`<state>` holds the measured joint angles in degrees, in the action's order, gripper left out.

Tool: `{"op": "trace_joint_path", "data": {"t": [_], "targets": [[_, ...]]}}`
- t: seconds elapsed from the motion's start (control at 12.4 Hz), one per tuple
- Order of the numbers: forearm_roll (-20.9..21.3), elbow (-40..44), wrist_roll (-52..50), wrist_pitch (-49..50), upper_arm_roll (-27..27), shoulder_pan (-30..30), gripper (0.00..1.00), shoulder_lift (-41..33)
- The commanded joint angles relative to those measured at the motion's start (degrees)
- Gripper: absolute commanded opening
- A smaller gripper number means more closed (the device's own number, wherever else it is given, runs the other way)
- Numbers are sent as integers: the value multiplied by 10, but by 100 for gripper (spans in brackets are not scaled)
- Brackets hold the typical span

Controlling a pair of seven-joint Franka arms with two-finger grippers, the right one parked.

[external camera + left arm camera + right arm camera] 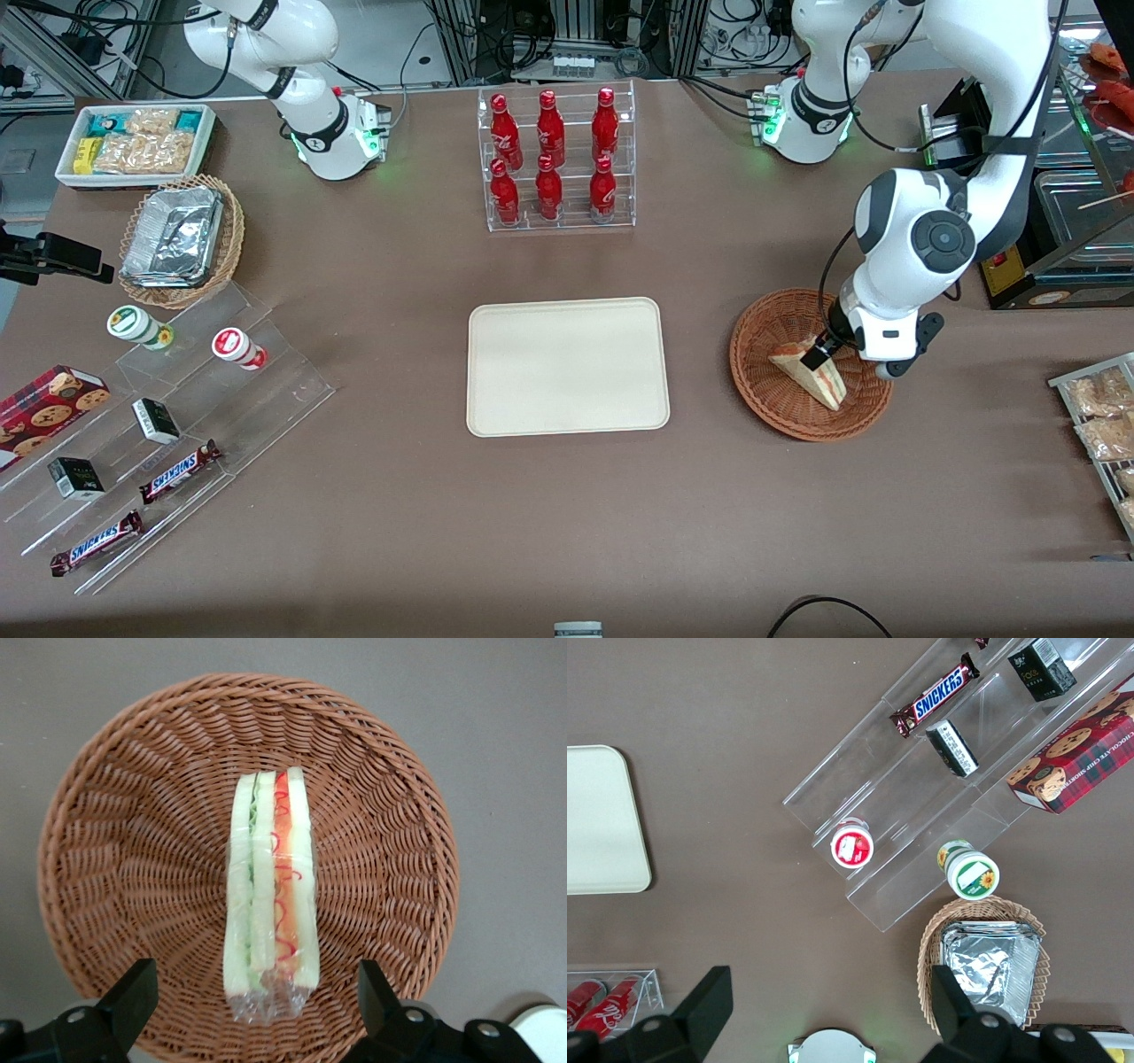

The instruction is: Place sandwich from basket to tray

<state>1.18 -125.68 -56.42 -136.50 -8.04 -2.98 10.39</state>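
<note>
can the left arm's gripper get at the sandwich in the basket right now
Probably yes: the gripper hangs open just above the sandwich, fingers either side, with nothing else in the basket blocking it.

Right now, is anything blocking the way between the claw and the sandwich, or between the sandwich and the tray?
Nothing visible. The open gripper hangs right over the sandwich in the basket; only bare table separates the basket from the tray.

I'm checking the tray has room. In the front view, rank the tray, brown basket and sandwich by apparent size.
1. tray
2. basket
3. sandwich, with the open gripper at it.
</note>
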Motion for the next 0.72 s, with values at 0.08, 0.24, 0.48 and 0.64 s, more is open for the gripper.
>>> {"op": "trace_joint_path", "data": {"t": [0.08, 0.24, 0.48, 0.64], "targets": [[10, -1, -19, -49, 0, -2, 100, 30], [10, -1, -19, -56, 0, -2, 100, 44], [10, 3, -19, -73, 0, -3, 38, 66], [10, 6, -13, -70, 0, -3, 0, 67]]}}
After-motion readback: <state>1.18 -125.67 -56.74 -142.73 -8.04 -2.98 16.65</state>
